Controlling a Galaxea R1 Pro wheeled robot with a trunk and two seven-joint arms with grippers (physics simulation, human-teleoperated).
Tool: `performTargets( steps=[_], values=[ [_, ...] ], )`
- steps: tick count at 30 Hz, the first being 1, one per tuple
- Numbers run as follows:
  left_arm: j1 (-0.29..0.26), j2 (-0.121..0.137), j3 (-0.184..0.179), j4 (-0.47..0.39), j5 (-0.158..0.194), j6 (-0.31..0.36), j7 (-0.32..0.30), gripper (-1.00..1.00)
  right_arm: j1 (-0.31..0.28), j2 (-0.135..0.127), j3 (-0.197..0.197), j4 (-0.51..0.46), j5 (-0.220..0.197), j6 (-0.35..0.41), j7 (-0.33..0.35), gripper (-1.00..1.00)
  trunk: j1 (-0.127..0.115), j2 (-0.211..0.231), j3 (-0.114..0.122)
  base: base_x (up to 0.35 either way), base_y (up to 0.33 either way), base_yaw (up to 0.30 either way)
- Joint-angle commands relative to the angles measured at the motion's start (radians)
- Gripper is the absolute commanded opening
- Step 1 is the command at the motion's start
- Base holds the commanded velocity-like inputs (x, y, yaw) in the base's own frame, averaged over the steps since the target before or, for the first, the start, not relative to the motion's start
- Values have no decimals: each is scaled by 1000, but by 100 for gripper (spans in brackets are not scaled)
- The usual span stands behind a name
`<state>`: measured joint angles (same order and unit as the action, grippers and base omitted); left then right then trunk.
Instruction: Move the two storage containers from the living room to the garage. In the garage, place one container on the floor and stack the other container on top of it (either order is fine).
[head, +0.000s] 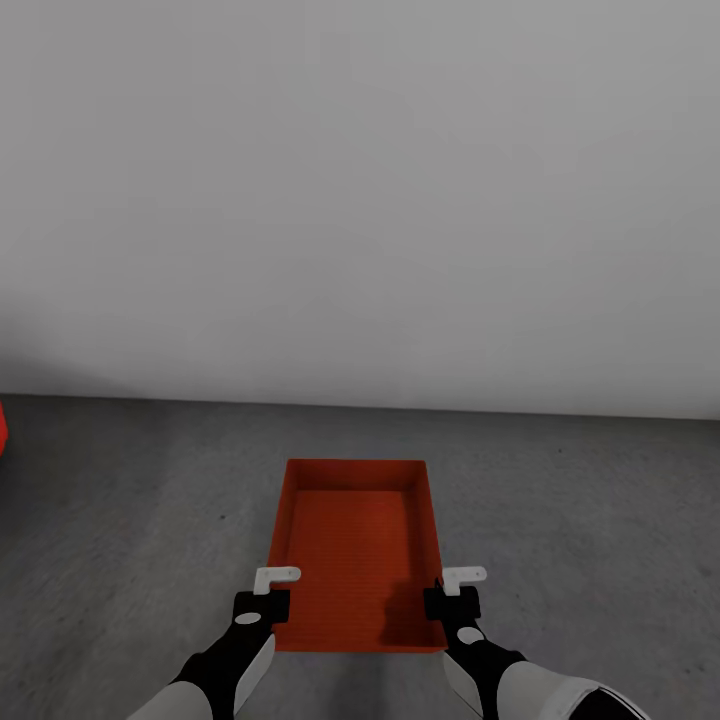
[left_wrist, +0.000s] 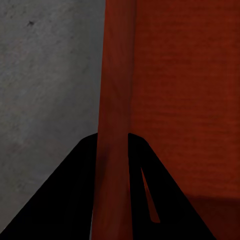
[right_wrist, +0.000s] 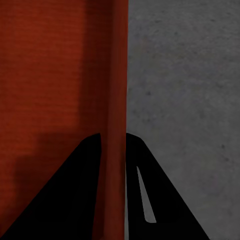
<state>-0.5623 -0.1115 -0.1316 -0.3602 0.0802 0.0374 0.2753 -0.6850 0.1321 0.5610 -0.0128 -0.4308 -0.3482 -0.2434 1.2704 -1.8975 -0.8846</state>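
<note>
Both grippers on container (head: 355, 545) walls

The head view looks forward and down from above both arms onto the floor (head: 120, 520) and the wall (head: 360, 200) behind it, with the storage container (head: 355, 540) at lower centre. Each of the 2 wrist views looks along its fingers from very close at 1 side wall of the storage container (left_wrist: 117, 100) (right_wrist: 114, 75), sharing its orange-red interior and the grey floor (left_wrist: 45, 90) (right_wrist: 185, 100) beside it.
</note>
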Motion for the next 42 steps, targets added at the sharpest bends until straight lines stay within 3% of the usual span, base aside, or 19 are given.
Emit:
performTargets(
  steps=[1, 42],
  values=[
    [-1, 1, 18, -11, 27, -5, 11, -100, -1, 0, -88, 11, -37, -11, -7, -100, 4, -8, -4, 0, 0, 0],
    [-1, 1, 18, -11, 28, -5, 12, -100, -1, 0, -88, 11, -37, -11, -7, -100, 161, -295, -132, 0, 0, 0]
  ],
)
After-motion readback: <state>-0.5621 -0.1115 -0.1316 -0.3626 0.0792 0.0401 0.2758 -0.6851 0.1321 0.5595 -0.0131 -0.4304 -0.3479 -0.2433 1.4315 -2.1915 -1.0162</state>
